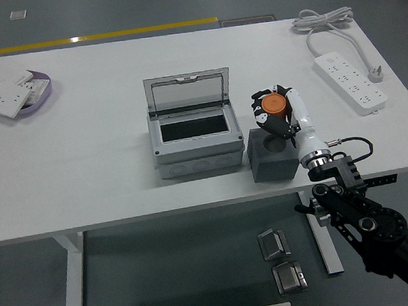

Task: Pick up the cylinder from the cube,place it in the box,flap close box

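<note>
The gray box (191, 136) sits in the middle of the white bench (98, 186), and everything else is told from it. Its clear lid (188, 90) stands up at the back, so the top is open and something can be dropped in. Just to the right of the box, almost touching it, sits one dark gray cube (270, 157). The orange cylinder (273, 105) is right above the cube's back edge, and the right hand (272, 111) has its fingers curled around it, holding it tight. I cannot tell if the cylinder is touching the cube or is lifted a little. I think the hand holds it from the side so it can carry it left, over to the open box. The right arm comes up from the bottom right corner, well to the right of the box. The left arm cannot be seen. Far to the right of the box lies one white power strip (351, 81) with its cord (325, 19) curled at the back. Far to the left of the box is one round tray (45, 89) with a few white plates in it; they overlap, so I cannot count them well. So there is one box, one cube, one cylinder, one power strip and one tray. The cylinder is not in the box yet, and the lid is not closed yet.
</note>
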